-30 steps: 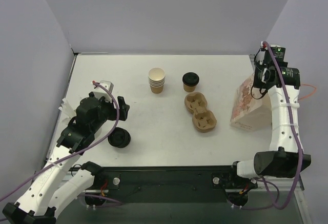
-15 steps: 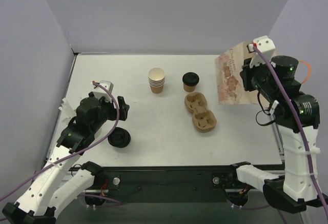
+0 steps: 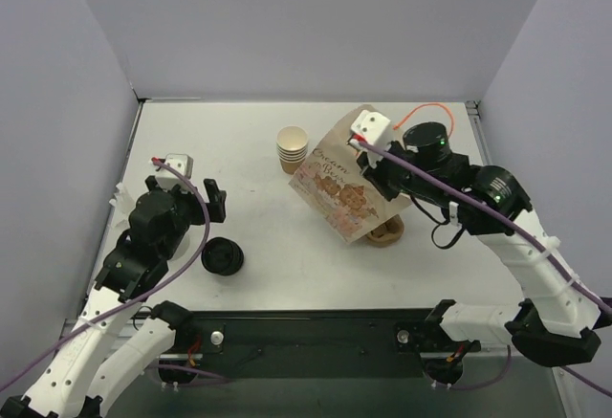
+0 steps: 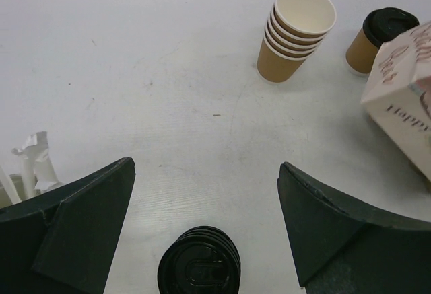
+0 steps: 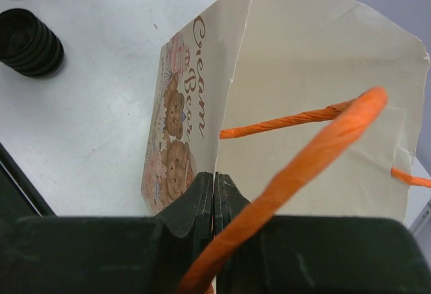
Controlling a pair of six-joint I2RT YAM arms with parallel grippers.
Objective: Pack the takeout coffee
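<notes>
The right hand is pinched tight on the top rim of a printed paper bag, its jaws closed flat on the paper beside the orange handle. The bag hangs tilted, mouth open, low over the middle of the counter. It covers most of the pulp carrier, of which only one end shows. The left hand is spread wide and holds nothing. It hovers above the lid stack at the near left.

The cup stands upright on the counter with its black lid already on, just beyond the bag's corner and near the cup stack. From above the bag hides it. So the lidding looks done and the bag is in hand, but the packing is not: the cup sits in neither the carrier nor the bag. Left to do, I judge, is setting the bag down open and getting the cup in. Whether the carrier goes in too, I cannot say.

The counter is matt white, faintly scuffed, with paper-wrapped straws at its left edge. Plain pale lilac walls close it in on three sides.
</notes>
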